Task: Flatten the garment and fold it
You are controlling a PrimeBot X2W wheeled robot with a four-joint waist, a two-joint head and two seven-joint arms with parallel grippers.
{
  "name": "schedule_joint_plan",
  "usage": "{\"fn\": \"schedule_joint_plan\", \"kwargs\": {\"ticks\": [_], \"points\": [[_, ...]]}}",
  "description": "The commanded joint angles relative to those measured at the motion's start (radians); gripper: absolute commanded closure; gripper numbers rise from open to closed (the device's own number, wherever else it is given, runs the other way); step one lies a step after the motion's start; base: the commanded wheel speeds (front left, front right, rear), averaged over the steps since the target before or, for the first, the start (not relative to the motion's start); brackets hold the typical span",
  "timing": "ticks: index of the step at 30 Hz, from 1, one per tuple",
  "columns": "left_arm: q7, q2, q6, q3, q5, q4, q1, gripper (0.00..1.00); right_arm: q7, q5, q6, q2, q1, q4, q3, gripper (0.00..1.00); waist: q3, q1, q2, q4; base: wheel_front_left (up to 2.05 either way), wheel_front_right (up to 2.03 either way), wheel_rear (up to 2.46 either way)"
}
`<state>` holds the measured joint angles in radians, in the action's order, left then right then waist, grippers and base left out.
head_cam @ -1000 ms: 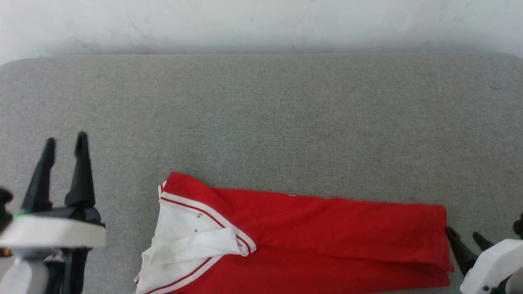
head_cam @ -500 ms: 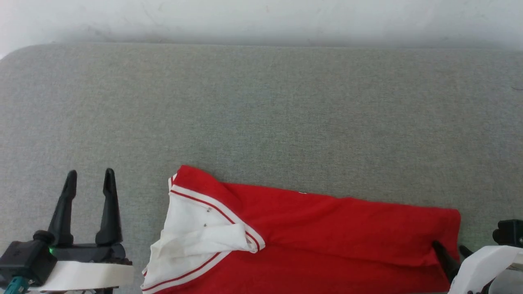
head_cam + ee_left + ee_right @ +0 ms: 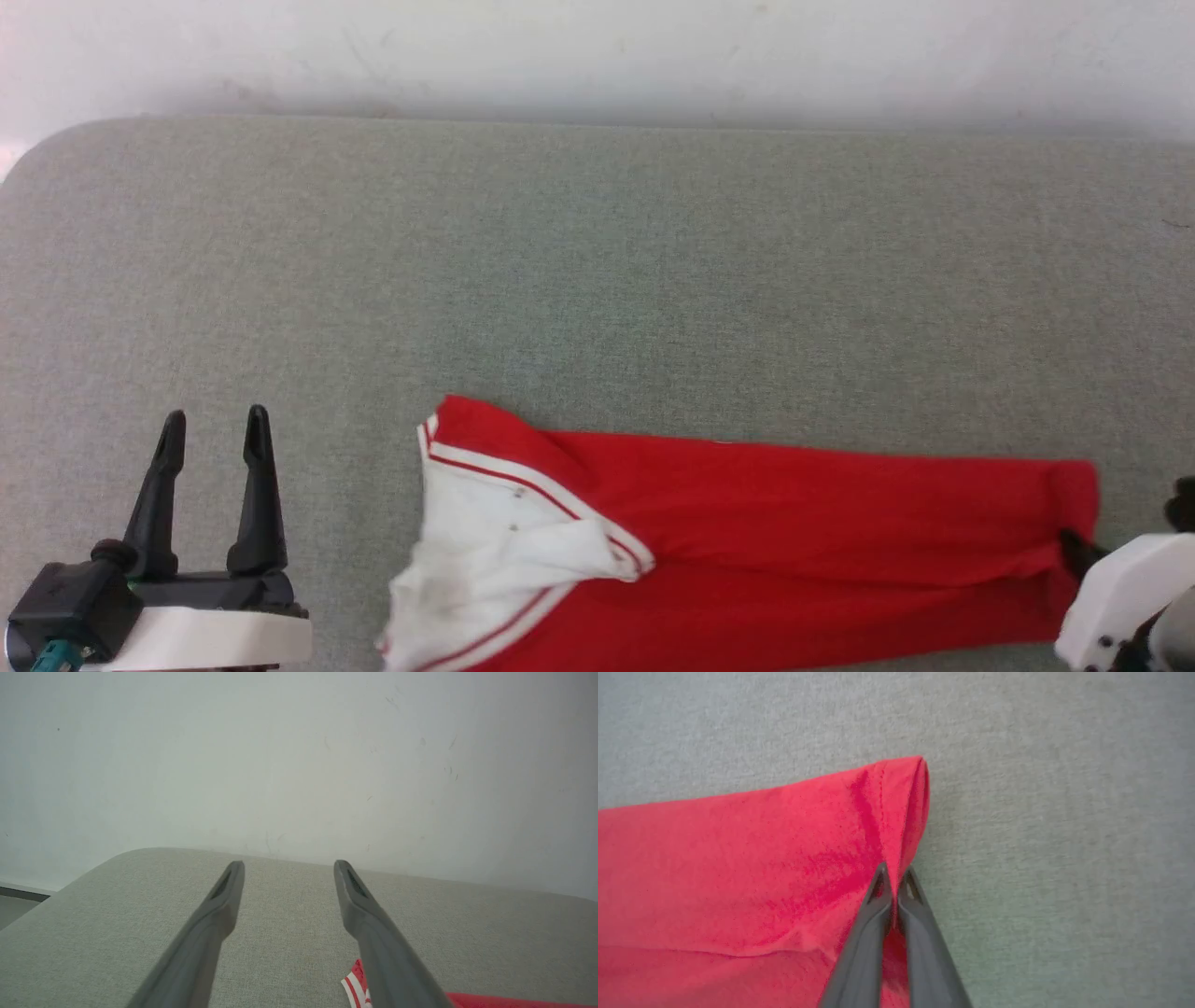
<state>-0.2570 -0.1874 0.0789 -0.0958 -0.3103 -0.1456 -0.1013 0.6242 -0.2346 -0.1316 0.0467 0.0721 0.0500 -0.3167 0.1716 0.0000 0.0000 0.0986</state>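
Two long dark fingers of the left gripper (image 3: pixel 215 415) stand spread wide at the lower left of the head view, holding nothing and well apart from the cloth. The garment (image 3: pixel 794 523) lies along the lower middle and lower right of the frame on the grey padded table (image 3: pixel 597 280), gathered into a long red band with a rumpled white sleeve (image 3: pixel 485 560) at its left end. At the lower right edge, the right gripper (image 3: pixel 1074 546) meets the band's right end. In the left wrist view the left gripper (image 3: pixel 289 864) points over bare padding toward the pale wall (image 3: pixel 299 742), jaws fully apart, with a bit of striped trim (image 3: pixel 355 984) at the bottom edge beside the right-hand finger. In the right wrist view the right gripper (image 3: pixel 894 870) is pinched nearly closed on a ridge of red fabric at the stitched hem (image 3: pixel 915 802), low in the centre of the frame. The cloth looks light, soft and limp: it should drape and crease and drag easily over the padding. The hem corners and the trimmed sleeve edge look like the firmest places to take hold.
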Motion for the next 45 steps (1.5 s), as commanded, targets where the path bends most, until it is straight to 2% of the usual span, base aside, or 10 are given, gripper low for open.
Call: {"fn": "schedule_joint_plan", "kwargs": {"ticks": [1,10,14,18,23,28,32,33,37,45], "points": [[-0.005,0.009,0.008,-0.006,0.008,0.004,-0.008,0.00,-0.003,0.022,0.001,0.004,-0.029,0.007,-0.022,1.00,-0.009,0.0000,0.0000,-0.008,0.00,0.00,0.00],[-0.005,0.026,0.031,-0.009,0.031,0.030,-0.020,0.00,0.005,0.185,0.001,0.027,-0.082,-0.012,-0.245,1.00,-0.027,0.0000,0.0000,-0.007,0.00,0.00,0.00],[-0.005,0.030,0.036,-0.015,0.038,0.038,-0.028,0.00,0.022,0.167,0.001,0.034,-0.071,-0.018,-0.233,1.00,-0.040,0.0000,0.0000,-0.008,0.00,0.00,0.00],[-0.005,0.039,0.039,-0.014,0.041,0.044,-0.036,0.00,0.054,0.095,0.001,0.018,-0.044,0.034,-0.123,1.00,-0.051,0.0000,0.0000,-0.015,0.00,0.00,0.00],[-0.005,0.048,0.042,-0.011,0.043,0.049,-0.035,0.00,0.123,-0.021,0.001,0.005,-0.004,0.144,0.071,1.00,-0.053,0.0000,0.0000,-0.024,0.00,0.00,0.00],[-0.005,0.053,0.045,-0.008,0.044,0.052,-0.026,0.00,0.138,-0.131,0.001,0.004,-0.002,0.194,0.250,1.00,-0.049,0.0000,0.0000,-0.024,0.00,0.00,0.00],[-0.005,0.055,0.047,0.000,0.043,0.055,-0.014,0.00,0.132,-0.160,0.001,0.004,-0.019,0.199,0.393,1.00,-0.042,0.0000,0.0000,-0.011,0.00,0.00,0.00],[-0.005,0.055,0.047,0.000,0.043,0.055,-0.014,0.00,0.132,-0.160,0.001,0.004,-0.019,0.199,0.393,1.00,-0.042,0.0000,0.0000,-0.011,0.00,0.00,0.00],[-0.005,0.053,0.048,-0.002,0.037,0.058,-0.009,0.00,0.124,-0.173,0.001,0.004,-0.055,0.186,0.523,1.00,-0.032,0.0000,0.0000,0.003,0.00,0.00,0.00],[-0.005,0.062,0.050,0.003,0.033,0.073,0.004,0.00,0.054,-0.189,0.001,0.004,-0.163,0.080,0.700,1.00,-0.022,0.0000,0.0000,0.025,0.00,0.00,0.00]]}}
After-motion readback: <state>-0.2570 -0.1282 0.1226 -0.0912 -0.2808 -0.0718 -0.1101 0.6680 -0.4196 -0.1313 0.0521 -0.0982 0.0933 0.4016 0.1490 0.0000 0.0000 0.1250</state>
